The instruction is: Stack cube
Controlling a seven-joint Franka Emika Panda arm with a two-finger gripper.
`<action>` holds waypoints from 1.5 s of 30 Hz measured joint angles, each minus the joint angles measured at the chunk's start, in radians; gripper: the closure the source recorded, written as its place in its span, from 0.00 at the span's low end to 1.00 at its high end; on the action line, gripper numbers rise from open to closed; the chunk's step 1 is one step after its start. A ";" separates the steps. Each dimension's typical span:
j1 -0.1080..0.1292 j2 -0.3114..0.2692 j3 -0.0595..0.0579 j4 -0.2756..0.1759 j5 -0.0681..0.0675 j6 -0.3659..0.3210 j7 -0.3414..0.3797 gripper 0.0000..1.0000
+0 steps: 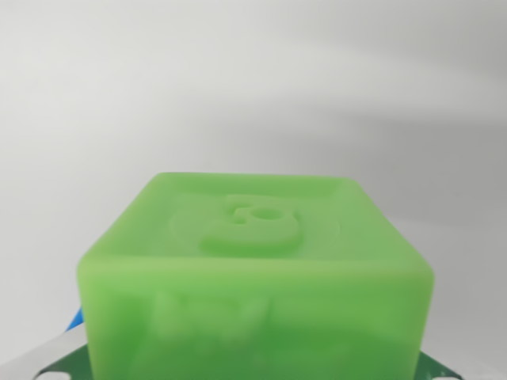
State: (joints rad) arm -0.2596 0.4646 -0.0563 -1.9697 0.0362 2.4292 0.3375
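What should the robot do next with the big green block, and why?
Probably carry the green cube slowly onward until more of the blue block shows. It fills the lower wrist view, very close, with plain pale surface beyond, and a bit of a blue block is visible at its lower left. The gripper's fingertips can be seen in the lower corners.

Cube (253, 277) bright green (raised emblem on top, same green); backdrop (253, 79) plain pale grey.

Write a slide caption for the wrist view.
Green cube with an embossed top fills the wrist view, over a pale surface.
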 joint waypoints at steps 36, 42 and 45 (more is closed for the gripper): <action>0.048 -0.218 -0.018 -0.218 -0.003 0.004 0.368 1.00; 0.054 -0.256 -0.019 -0.251 -0.007 0.002 0.434 1.00; 0.056 -0.271 -0.019 -0.265 -0.009 0.000 0.462 1.00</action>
State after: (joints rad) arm -0.2037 0.1935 -0.0749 -2.2349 0.0276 2.4297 0.7992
